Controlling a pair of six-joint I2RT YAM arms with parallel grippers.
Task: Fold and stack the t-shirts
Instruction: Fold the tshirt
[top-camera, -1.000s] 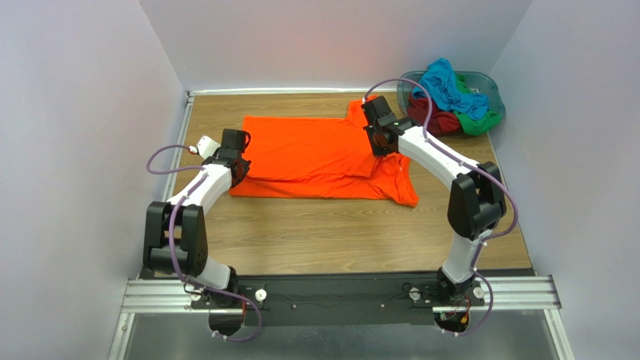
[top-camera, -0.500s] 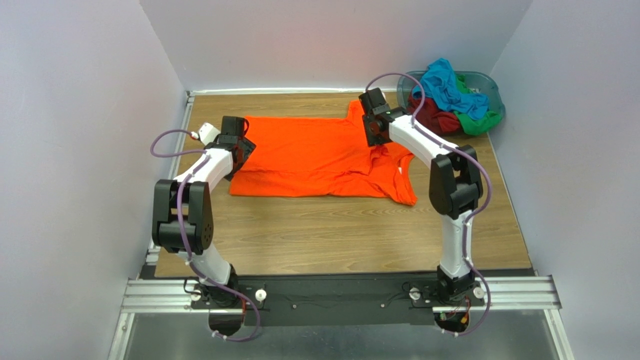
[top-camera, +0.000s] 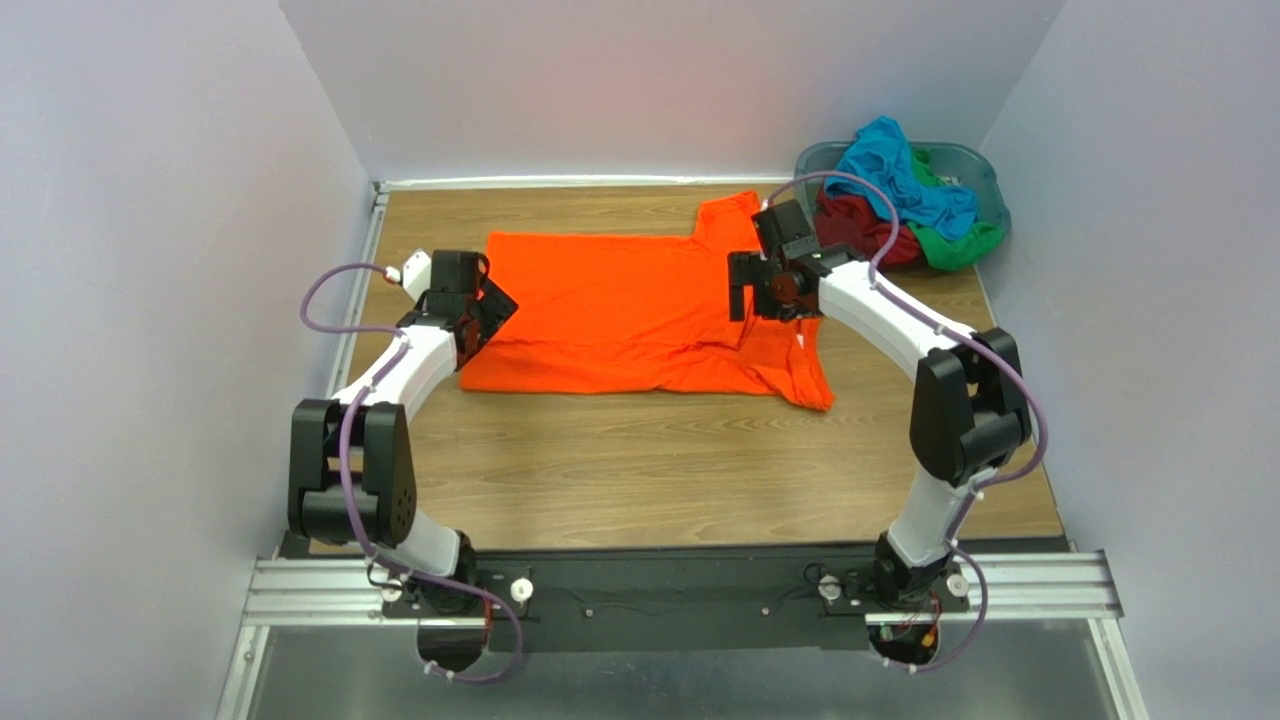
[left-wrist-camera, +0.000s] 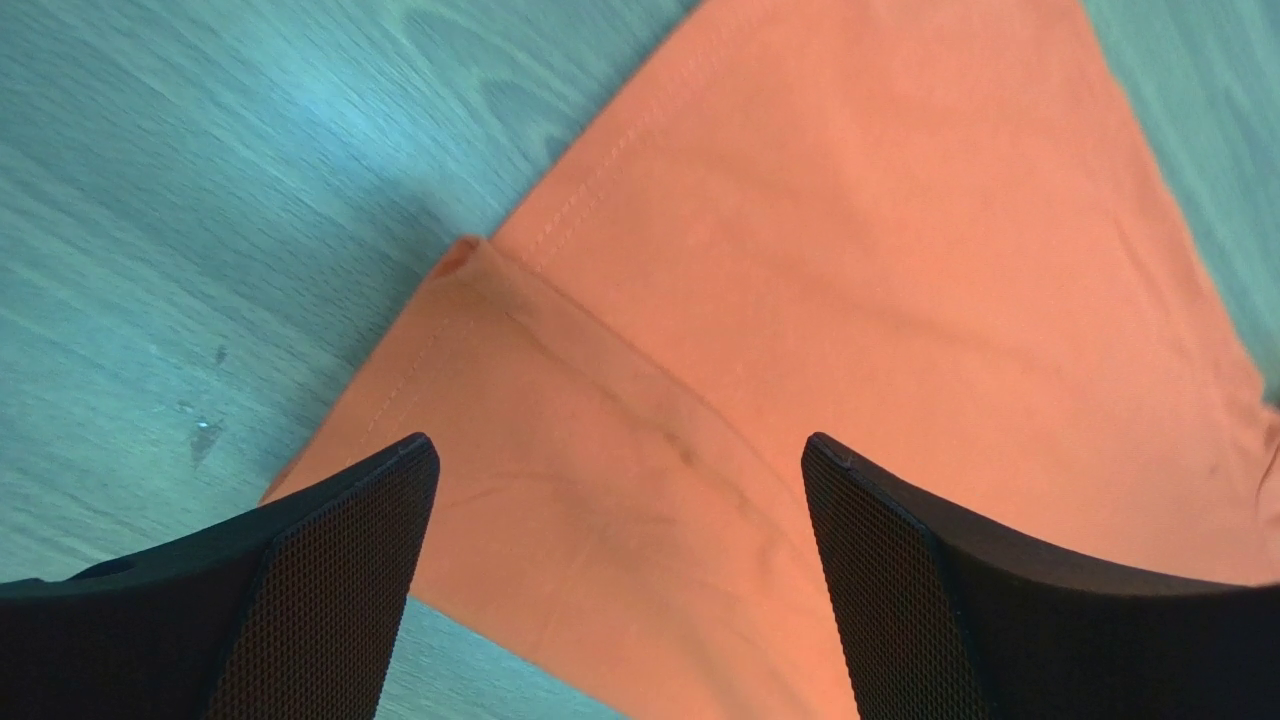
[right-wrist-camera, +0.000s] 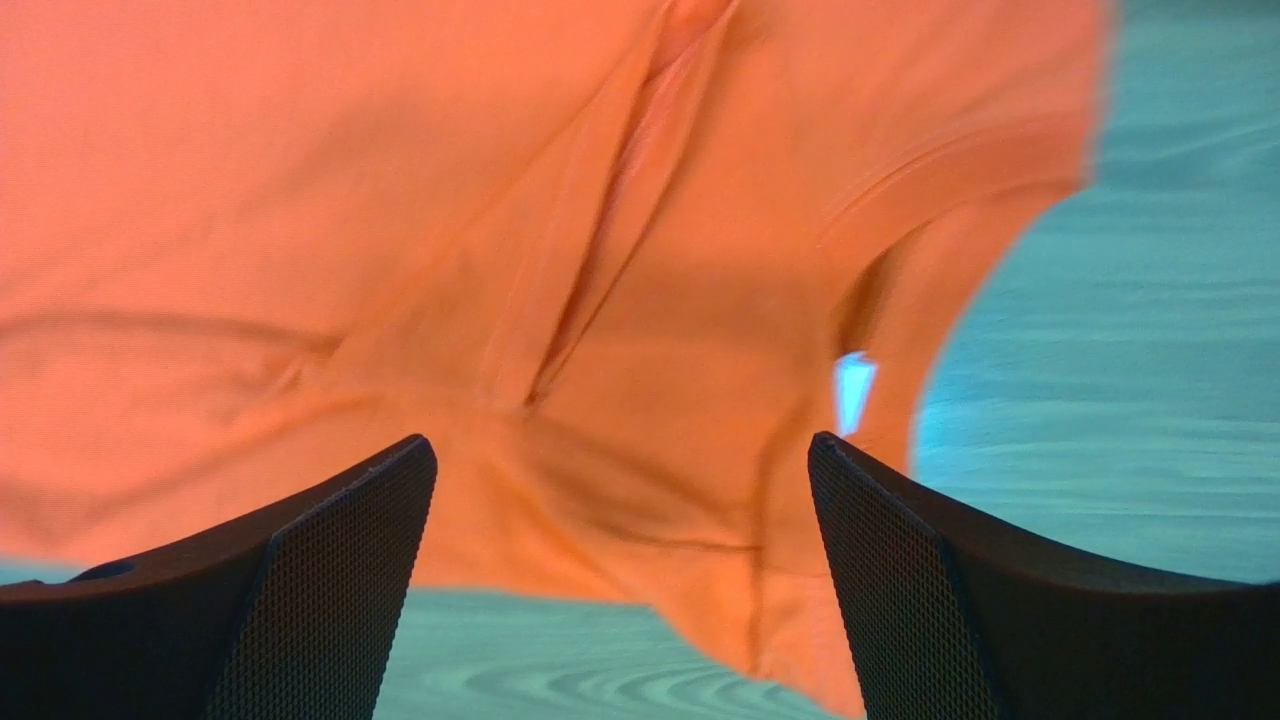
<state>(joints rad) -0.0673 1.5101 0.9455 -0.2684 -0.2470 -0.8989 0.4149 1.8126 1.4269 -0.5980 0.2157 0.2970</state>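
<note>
The orange t-shirt (top-camera: 631, 308) lies flat on the wooden table, folded into a wide band, with a sleeve sticking out at its far right. My left gripper (top-camera: 493, 308) hangs open just above the shirt's left end. In the left wrist view a folded corner of orange cloth (left-wrist-camera: 842, 270) shows under the left gripper (left-wrist-camera: 616, 450), with nothing between the fingers. My right gripper (top-camera: 747, 285) is open over the shirt's right end. The right wrist view shows creased orange cloth (right-wrist-camera: 301, 195) under that gripper (right-wrist-camera: 621, 447). Turquoise (top-camera: 899, 173), dark red (top-camera: 864, 228) and green (top-camera: 962, 240) t-shirts sit heaped in a basket.
The grey-blue plastic basket (top-camera: 989, 177) stands in the far right corner. White walls close the table on the left, back and right. Bare wood (top-camera: 676, 465) lies between the shirt and the arm bases.
Both grippers have gone from shut to open and let go of the orange t-shirt. They are still over the shirt's ends, and the shirt now lies smoother on the table.
</note>
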